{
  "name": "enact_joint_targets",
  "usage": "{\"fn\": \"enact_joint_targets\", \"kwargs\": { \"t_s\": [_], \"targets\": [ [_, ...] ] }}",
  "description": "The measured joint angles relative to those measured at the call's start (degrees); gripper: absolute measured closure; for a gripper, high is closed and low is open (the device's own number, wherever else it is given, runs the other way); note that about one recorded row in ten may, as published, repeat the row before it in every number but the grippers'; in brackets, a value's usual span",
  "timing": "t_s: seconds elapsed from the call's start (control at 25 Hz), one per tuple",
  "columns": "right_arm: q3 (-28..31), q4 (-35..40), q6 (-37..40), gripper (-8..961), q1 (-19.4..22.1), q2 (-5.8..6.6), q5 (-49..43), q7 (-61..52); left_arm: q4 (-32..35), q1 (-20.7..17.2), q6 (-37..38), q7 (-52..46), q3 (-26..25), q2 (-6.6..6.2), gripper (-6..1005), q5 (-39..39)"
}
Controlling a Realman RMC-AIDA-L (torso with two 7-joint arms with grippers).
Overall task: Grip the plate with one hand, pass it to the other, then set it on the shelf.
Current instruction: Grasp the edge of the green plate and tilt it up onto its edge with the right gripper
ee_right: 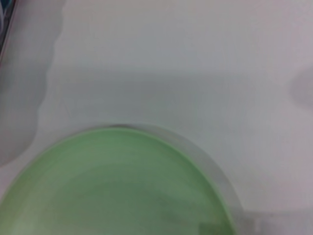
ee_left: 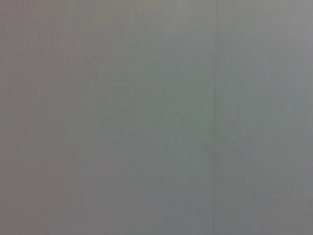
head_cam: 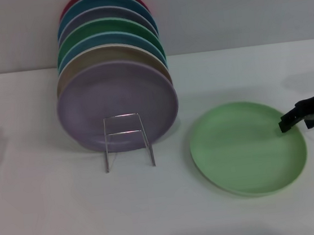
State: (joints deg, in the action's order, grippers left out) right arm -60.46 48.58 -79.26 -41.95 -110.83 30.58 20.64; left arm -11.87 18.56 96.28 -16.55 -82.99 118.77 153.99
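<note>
Soft, even overhead light gives faint grey shadows on the white tabletop [head_cam: 55, 220] around the round pastel-green matte plate [head_cam: 248, 147]. In the right wrist view that plate [ee_right: 112, 191] is blurred, its rim smeared. The left wrist view is featureless dim grey.

Right tool [head_cam: 291, 121] cut off by edge; plate [ee_right: 117, 186] partly cropped.

Matt plate [head_cam: 246, 150], thin wire shelf [head_cam: 127, 141]
</note>
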Motion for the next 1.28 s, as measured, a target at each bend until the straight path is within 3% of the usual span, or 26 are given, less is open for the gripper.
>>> {"fn": "enact_joint_targets", "kwargs": {
  "t_s": [1.04, 1.28],
  "targets": [
    [-0.47, -3.10, 3.16, 282, -0.38, -0.70, -0.10, 1.22, 0.00, -0.64, 0.65, -0.07, 0.02, 0.05, 157, 0.09],
    [-0.45, -4.27, 3.24, 462, -1.03, -0.67, -0.10, 1.24, 0.01, -0.81, 1.02, -0.07, 0.02, 0.05, 157, 0.10]
  ]
}}
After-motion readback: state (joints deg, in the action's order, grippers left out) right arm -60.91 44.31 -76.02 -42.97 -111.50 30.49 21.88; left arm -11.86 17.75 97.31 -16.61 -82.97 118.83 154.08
